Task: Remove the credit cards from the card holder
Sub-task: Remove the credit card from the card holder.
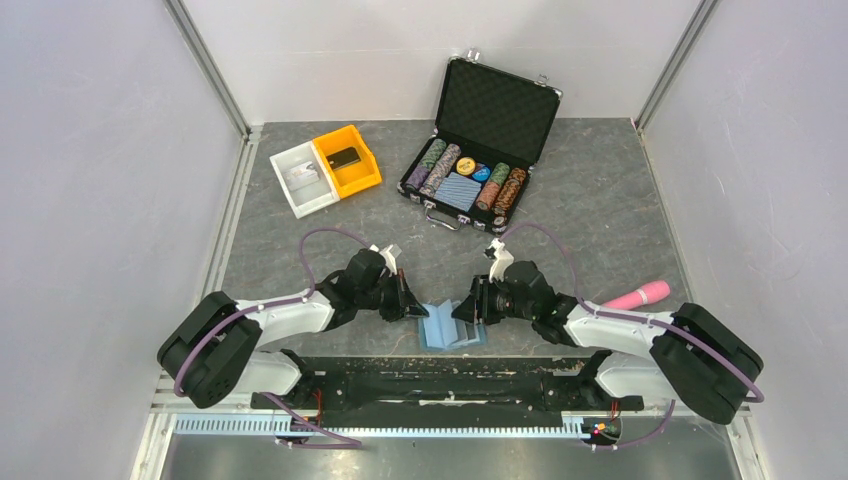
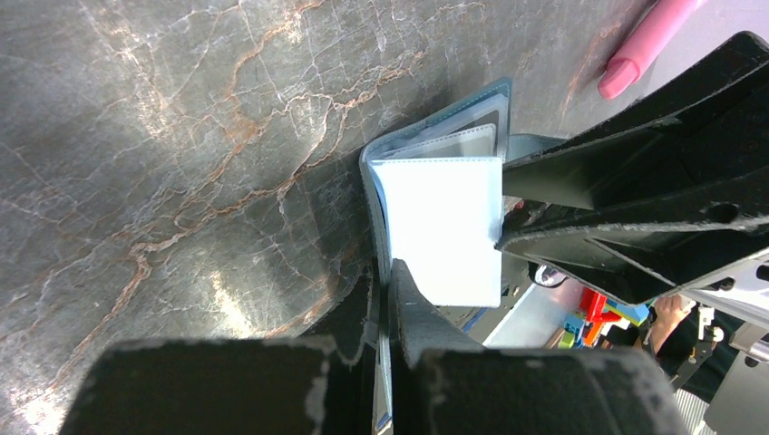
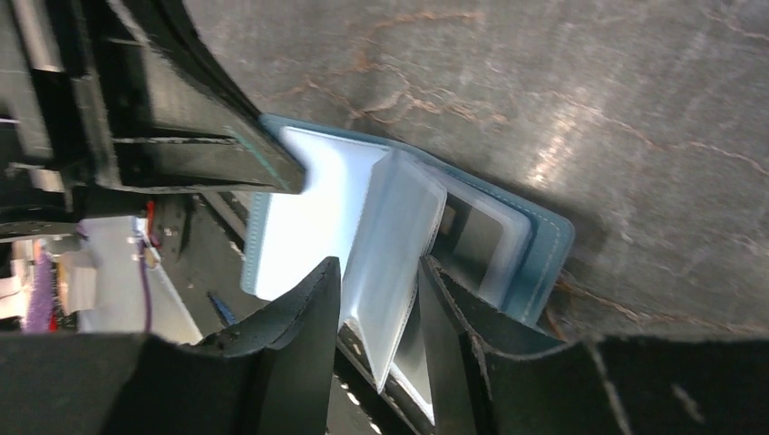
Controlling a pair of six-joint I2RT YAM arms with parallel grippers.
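Note:
The card holder [image 1: 452, 330], a light-blue bifold wallet, lies open on the table between both arms, its clear sleeves fanned up. My left gripper [image 1: 418, 308] is shut on its left cover edge; in the left wrist view the thin blue edge [image 2: 372, 181] runs between my closed jaws [image 2: 385, 281]. My right gripper [image 1: 462, 310] is part open around a bundle of clear sleeves [image 3: 399, 227], which fills the gap at my fingertips [image 3: 379, 272]. A dark rectangle [image 3: 473, 237] shows behind a clear pocket; I cannot tell if it is a credit card. No card lies loose.
A pink pen-like object [image 1: 640, 294] lies beyond the right arm. An open black poker-chip case [image 1: 480, 140] stands at the back. A yellow bin [image 1: 350, 160] and a white bin [image 1: 302, 178] stand at the back left. The table's near edge is just in front of the wallet.

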